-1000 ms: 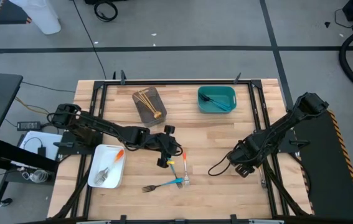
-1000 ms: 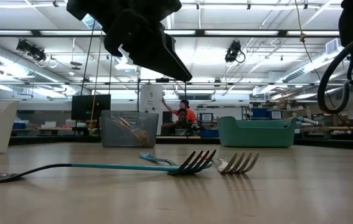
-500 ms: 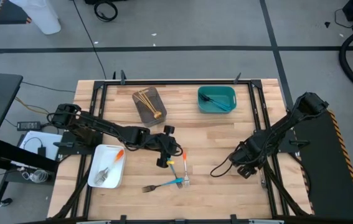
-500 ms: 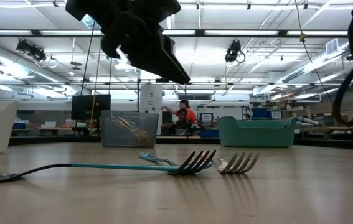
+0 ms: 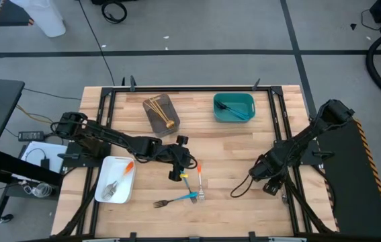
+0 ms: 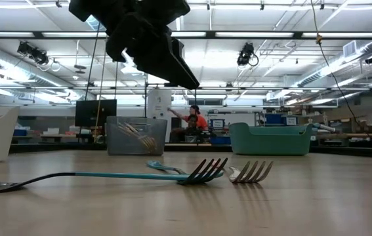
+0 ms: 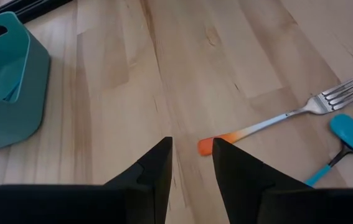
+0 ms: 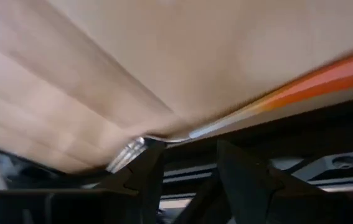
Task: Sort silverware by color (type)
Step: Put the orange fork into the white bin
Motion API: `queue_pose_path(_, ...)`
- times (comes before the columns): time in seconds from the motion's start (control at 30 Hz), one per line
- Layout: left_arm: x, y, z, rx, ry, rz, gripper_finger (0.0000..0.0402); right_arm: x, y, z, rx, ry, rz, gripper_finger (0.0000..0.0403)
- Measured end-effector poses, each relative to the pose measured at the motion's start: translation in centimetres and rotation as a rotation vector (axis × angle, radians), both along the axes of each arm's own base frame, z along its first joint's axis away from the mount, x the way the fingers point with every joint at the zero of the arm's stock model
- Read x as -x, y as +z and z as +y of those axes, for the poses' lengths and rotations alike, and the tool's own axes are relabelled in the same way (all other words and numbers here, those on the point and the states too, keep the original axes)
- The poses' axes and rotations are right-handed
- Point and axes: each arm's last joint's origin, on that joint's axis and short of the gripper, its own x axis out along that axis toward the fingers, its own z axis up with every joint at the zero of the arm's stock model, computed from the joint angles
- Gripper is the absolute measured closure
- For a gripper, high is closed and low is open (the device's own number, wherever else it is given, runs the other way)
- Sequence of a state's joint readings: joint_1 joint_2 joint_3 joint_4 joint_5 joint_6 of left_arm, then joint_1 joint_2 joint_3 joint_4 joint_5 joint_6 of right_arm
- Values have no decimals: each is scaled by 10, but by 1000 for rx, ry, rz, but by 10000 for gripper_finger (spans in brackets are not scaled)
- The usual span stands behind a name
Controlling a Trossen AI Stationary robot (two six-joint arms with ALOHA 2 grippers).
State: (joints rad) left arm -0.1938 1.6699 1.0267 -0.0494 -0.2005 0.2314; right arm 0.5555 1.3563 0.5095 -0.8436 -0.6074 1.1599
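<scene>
Now our left hand point(image 5: 177, 176) hovers open over loose forks at mid-table.
We see its fingers point(image 7: 154, 171) parted and empty above an orange-handled fork point(image 7: 269, 123) with a silver head; a blue-handled fork point(image 6: 113, 175) lies crossed just beside it. Our right hand point(image 5: 268, 183) sits near the table's point(image 5: 230, 148) right edge; it is partly open. Gold forks point(image 5: 158, 107) fill the grey tray point(image 5: 161, 113).
</scene>
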Motion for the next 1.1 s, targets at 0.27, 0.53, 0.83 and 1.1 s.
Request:
queue_pose_path(0.27,0,0,0,-9,-6,0,279,9,1,3,39,86,25,261)
queue_pose_path(0.53,0,0,1,-40,-16,-1,279,9,-1,4,126,-39,67,262)
queue_pose_path(0.83,0,0,1,-41,-16,0,279,-1,-28,20,70,-33,155,262)
queue_pose_path(1.1,0,0,1,-49,-21,-1,279,-24,-25,31,36,28,68,263)
